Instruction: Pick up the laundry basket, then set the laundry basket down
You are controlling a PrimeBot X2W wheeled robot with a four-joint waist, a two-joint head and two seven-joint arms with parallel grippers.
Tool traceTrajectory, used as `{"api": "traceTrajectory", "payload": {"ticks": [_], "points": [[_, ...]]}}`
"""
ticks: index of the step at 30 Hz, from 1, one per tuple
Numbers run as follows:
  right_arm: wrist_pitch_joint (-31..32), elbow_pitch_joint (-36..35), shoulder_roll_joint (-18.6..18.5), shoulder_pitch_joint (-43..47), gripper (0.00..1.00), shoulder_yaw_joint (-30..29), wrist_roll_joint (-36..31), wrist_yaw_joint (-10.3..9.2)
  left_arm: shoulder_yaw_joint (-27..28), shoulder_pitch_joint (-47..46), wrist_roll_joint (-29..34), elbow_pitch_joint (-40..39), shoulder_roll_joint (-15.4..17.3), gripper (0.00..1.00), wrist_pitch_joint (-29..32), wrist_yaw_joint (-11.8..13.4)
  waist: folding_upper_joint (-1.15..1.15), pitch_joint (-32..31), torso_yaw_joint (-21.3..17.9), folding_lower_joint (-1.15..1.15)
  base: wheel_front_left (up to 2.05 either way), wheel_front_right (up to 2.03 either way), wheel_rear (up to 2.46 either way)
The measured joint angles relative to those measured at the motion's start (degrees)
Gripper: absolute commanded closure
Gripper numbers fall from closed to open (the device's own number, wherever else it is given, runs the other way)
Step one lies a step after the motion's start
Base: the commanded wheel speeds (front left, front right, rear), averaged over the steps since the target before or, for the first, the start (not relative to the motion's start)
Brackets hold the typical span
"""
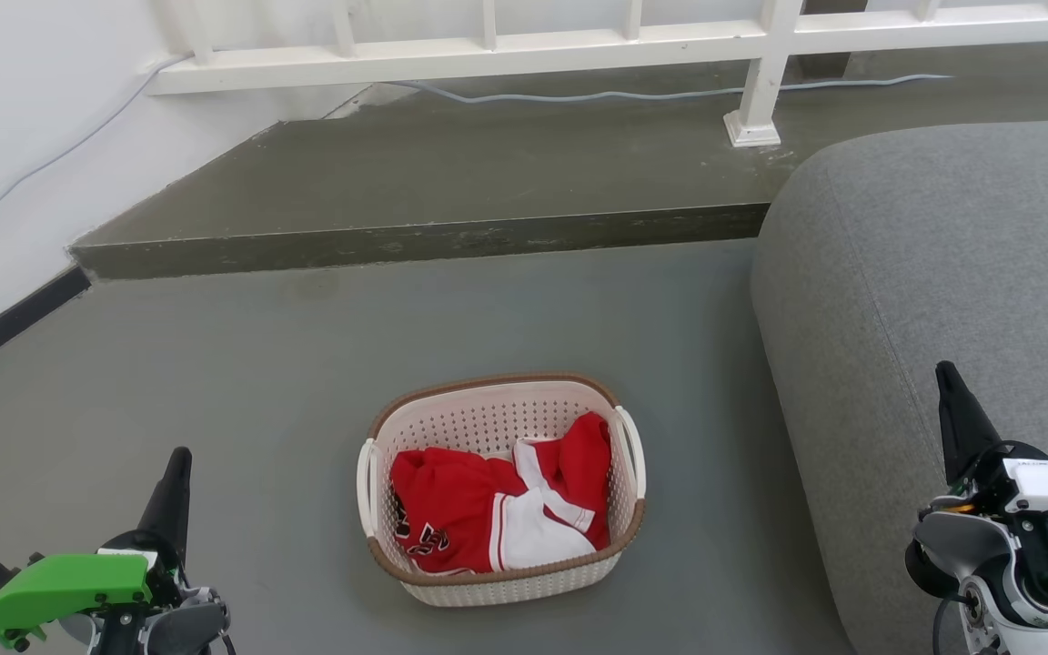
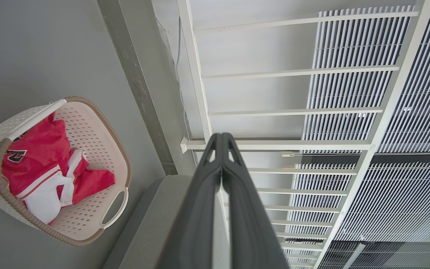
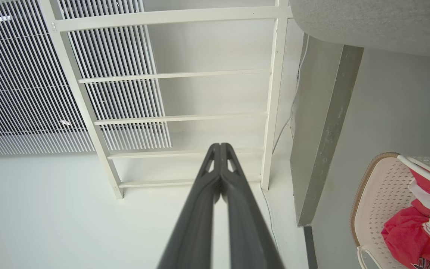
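Small oval cream-white perforated plastic laundry basket [image 1: 488,414] with brown woven-look rim stands upright on the grey floor [image 1: 260,382], low centre in the head view, between the two grippers and well apart from both; nothing touching it. White side handles on each short end, left handle [image 1: 366,482] and right handle [image 1: 631,450], both free. Inside lies a crumpled red and white garment [image 1: 460,509] with dark lettering, covering most of the bottom, piled toward the near side; far inner wall bare. The left wrist view has the basket [image 2: 88,134] at its left edge, garment [image 2: 39,149] in it, both side handles [image 2: 116,209] showing; the right wrist view catches part of the basket [image 3: 377,198] and garment [image 3: 405,231] at its lower right corner.

Left gripper [image 1: 180,459] at lower left of the head view, fingers pointing up and away, green housing [image 1: 69,587] at its wrist; in its wrist view the left gripper [image 2: 221,137] has its two dark fingers pressed together at the tips, holding nothing. Right gripper [image 1: 948,377] at lower right, raised in front of the sofa, white and grey wrist below; in its wrist view the right gripper [image 3: 220,146] also has fingers pressed together, empty.

Grey fabric sofa [image 1: 942,273] near the basket on the robot's right; dark raised concrete step [image 1: 442,182] beyond; white railing [image 1: 579,41] on the step; pale cable [image 1: 579,94] along its base; white wall [image 1: 15,109] on the left.
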Motion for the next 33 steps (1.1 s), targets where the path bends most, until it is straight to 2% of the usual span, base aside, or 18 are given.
{"api": "traceTrajectory", "payload": {"ticks": [33], "points": [[0.4,0.4,0.0,-0.1,1.0,-0.2,0.0,0.01,0.2,0.0,0.0,0.1,0.0,1.0,0.0,-0.4,0.0,0.0,0.0,0.0,0.0,0.0,0.0]]}}
